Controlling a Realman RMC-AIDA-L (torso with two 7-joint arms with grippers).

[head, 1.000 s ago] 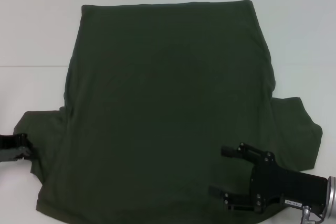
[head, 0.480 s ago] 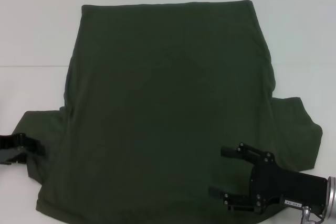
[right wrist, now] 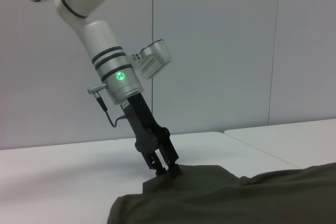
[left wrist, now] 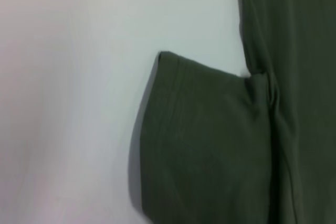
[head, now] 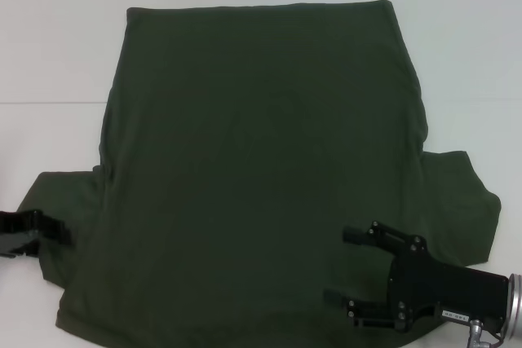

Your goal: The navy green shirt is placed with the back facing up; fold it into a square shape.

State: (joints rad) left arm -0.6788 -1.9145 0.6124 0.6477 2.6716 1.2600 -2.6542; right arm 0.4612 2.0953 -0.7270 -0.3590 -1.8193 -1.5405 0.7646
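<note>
— Head view first: how do the arms sit?

— The right claw (head: 342, 265) reaches in from the near right corner, flat and low over the navy green shirt (head: 261, 160), its two black fingers spread wide and pointing toward the robot's left. The left claw (head: 59, 230) comes in from the left edge at the shirt's left sleeve (head: 65, 201).

— And from the right wrist view?

— The left arm slants steeply down, a green light on its white wrist, and the left claw (right wrist: 169, 171) has its tips partly open right at the sleeve's raised edge. Whether cloth is actually pinched between them, I cannot tell.

— The setting?

— A plain white surface (head: 49, 55) with a seam running across it, and pale panelled walls (right wrist: 220, 51) behind.

— Where does the shirt lie?

— Spread flat across the middle of the surface, hem at the far side, sleeves out near the robot. The right claw hangs over the body near the right sleeve (head: 461, 201); the left wrist view shows the left sleeve (left wrist: 205, 145) lying flat.
</note>
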